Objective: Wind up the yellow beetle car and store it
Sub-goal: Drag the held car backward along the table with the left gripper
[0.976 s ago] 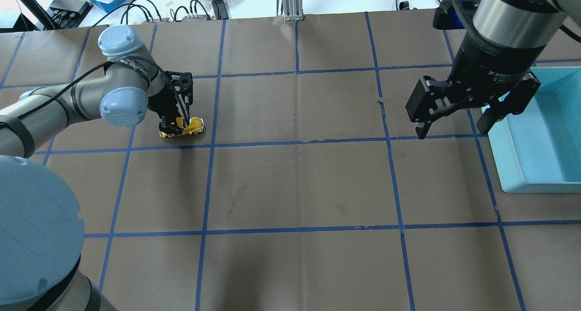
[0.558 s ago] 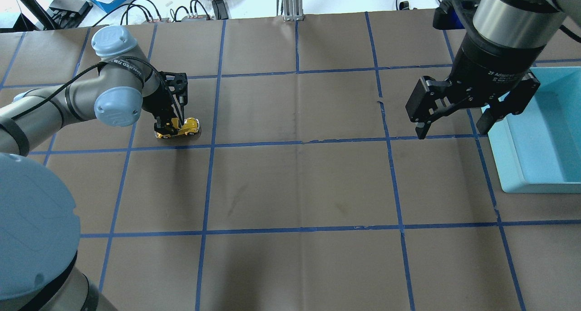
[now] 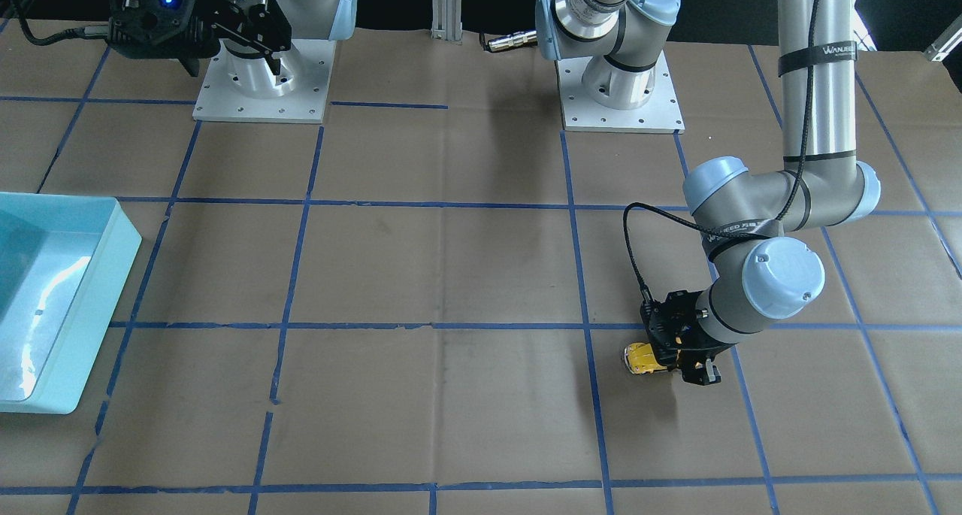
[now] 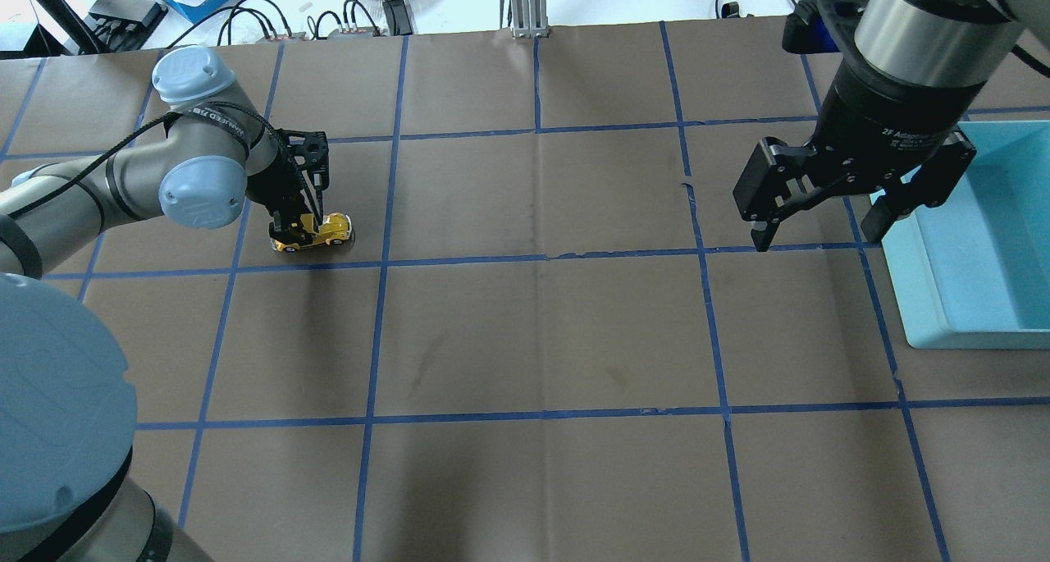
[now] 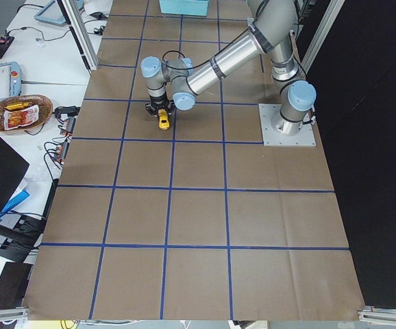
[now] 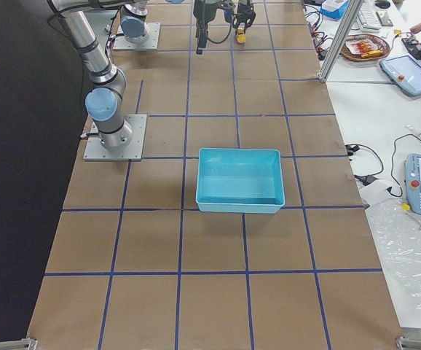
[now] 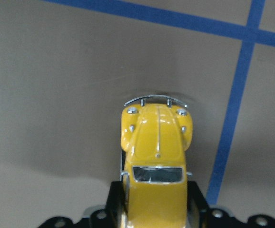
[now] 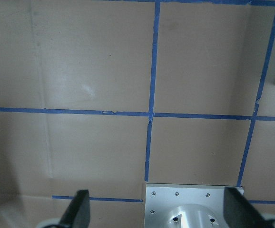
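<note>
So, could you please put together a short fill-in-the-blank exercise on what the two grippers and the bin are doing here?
1. The left gripper is ____ on the yellow beetle car.
2. The right gripper hangs ____ above the table, holding nothing.
3. The blue bin sits on the robot's ____ side.

Missing words: shut; open; right.

Even, bright overhead light fell on the desk (image 4: 533, 340); shadows were soft. Glare streaked the blue bin (image 3: 113, 252), and the left wrist view was slightly blurred.
</note>
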Robot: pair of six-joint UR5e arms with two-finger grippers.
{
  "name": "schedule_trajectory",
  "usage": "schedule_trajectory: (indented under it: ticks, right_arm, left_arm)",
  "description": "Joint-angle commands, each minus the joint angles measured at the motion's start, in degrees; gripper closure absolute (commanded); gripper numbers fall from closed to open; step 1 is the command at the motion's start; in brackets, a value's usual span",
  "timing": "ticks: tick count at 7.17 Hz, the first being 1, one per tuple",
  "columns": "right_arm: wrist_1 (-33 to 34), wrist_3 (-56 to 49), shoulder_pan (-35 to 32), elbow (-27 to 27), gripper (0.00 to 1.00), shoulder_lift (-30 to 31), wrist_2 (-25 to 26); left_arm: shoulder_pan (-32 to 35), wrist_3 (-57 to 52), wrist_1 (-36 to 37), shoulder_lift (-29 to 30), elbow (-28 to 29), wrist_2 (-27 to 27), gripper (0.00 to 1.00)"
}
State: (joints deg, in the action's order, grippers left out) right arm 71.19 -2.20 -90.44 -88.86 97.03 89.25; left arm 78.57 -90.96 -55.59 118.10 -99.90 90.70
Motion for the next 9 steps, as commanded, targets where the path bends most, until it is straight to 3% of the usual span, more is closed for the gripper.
schedule_trajectory:
  ticks: [1,9]
  right_arm:
    - [0.0,0.0,0.0,-0.09,0.01,0.0,-0.04]
    - [0.0,0.0,0.0,0.0,0.01,0.0,0.05]
  left_arm:
    - [-1.3,-0.09,-0.65,-0.07,-0.03,0.0,1.0]
    - [-3.77,-4.21,-1.19,-1.12,-2.13,0.09,1.0]
